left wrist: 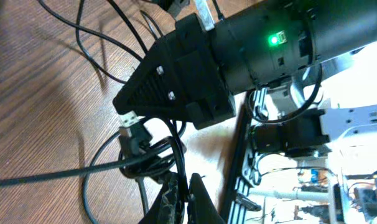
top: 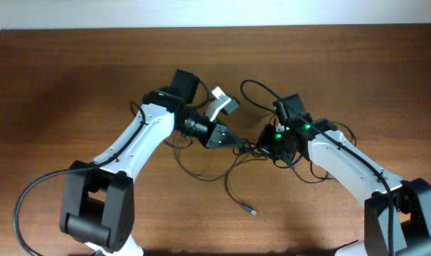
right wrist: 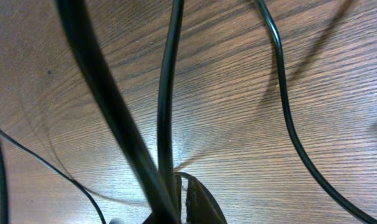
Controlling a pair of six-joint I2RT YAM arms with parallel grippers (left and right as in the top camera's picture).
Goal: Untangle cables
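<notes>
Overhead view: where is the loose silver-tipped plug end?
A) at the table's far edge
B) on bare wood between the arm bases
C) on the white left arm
B: the silver-tipped plug end lies on the brown wooden table, trailing from the thin black cables.

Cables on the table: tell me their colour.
Black. The cables show best in the right wrist view, against the brown wood.

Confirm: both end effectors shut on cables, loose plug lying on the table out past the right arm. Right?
No, one thing is off. The plug lies on the table between the two arms, toward their bases, not out past the right arm; the overhead view shows it. The left end effector and right end effector are indeed both shut on cables.
</notes>
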